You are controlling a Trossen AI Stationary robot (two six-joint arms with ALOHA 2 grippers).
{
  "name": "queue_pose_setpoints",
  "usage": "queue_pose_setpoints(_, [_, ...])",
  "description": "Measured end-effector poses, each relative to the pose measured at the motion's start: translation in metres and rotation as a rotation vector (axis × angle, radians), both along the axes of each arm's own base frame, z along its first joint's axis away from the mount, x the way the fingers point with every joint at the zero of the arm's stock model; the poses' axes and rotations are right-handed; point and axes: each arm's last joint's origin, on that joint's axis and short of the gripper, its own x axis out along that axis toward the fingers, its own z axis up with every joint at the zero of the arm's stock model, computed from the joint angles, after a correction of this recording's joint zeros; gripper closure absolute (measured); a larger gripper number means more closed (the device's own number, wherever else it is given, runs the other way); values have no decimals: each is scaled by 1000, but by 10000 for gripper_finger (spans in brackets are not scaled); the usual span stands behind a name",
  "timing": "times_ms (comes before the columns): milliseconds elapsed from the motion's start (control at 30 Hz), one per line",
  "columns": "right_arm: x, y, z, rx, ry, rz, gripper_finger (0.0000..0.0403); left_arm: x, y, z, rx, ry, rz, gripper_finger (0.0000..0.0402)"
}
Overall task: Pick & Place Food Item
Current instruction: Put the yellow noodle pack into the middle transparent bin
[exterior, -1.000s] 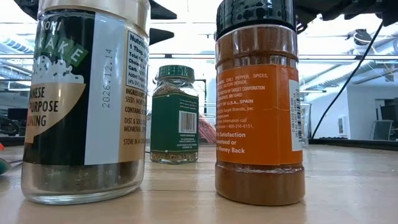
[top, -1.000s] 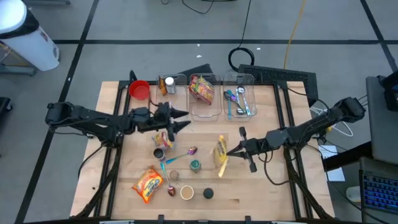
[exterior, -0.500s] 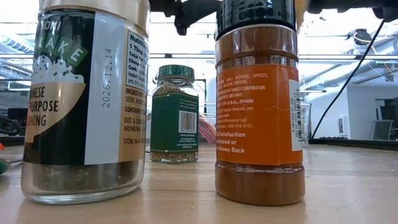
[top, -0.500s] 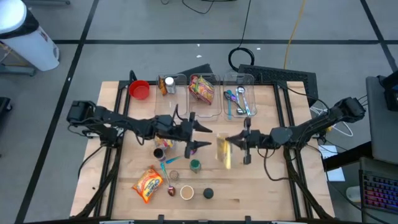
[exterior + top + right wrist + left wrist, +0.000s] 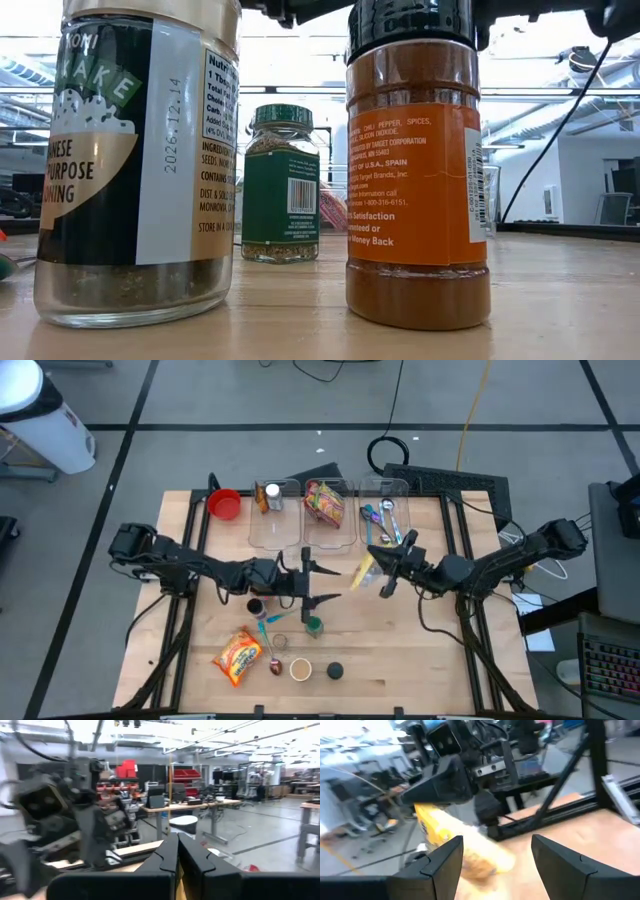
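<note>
Right gripper (image 5: 385, 568) is up over the middle of the table (image 5: 420, 650), fingers clamped flat on a yellow food packet (image 5: 364, 569) that hangs off its tip, tilted, clear of the wood. In the left wrist view that same yellow packet (image 5: 455, 845) shows just ahead, pinched under the other arm's dark fingers.

Left gripper (image 5: 322, 585) sits facing it from the left, jaws spread wide with nothing between them, the two fingers (image 5: 442, 865) framing the packet from a short way off. No contact between them.

Below the left gripper on the table: a green-lidded spice jar (image 5: 314, 625), a small dark jar (image 5: 256, 606), a couple of spoons (image 5: 306, 603). Nearer the front edge lie an orange snack bag (image 5: 238, 655), a white-topped jar (image 5: 300, 670) and a black-capped jar (image 5: 335, 671).

Along the far edge stand three clear bins (image 5: 331, 540): one with a bottle (image 5: 271, 495), the middle one with a colourful snack bag (image 5: 325, 503), the right one with cutlery (image 5: 386, 523). A red bowl (image 5: 225, 504) sits left of them.

From table height, the big seasoning jar (image 5: 140, 160) and the orange spice bottle (image 5: 418, 170) fill the foreground.
</note>
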Motion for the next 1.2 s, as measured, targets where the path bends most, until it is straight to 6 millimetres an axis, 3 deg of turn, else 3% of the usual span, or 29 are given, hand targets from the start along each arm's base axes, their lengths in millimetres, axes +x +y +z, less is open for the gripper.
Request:
queue_pose_setpoints(200, [7,-8,0,-10,-50,-8,403,7,2,-12,-1,21,167,158])
queue_pose_setpoints(433, [12,-16,-4,-10,-60,-38,403,19,1,-17,-4,17,208,158])
queue_pose_setpoints(667, [18,-10,-26,-45,182,118,394,19,1,-22,-11,55,209,158])
queue_pose_setpoints(767, [18,-6,-47,27,393,156,356,19,1,-24,-11,67,211,158])
queue_pose_setpoints(900, [18,0,-82,110,630,152,271,20,4,-25,-7,83,220,158])
queue_pose_setpoints(1067, [24,14,-109,131,736,200,172,20,12,-25,-39,78,240,158])
queue_pose_setpoints(1200, [25,22,-128,165,818,234,143,21,16,-26,-86,77,254,158])
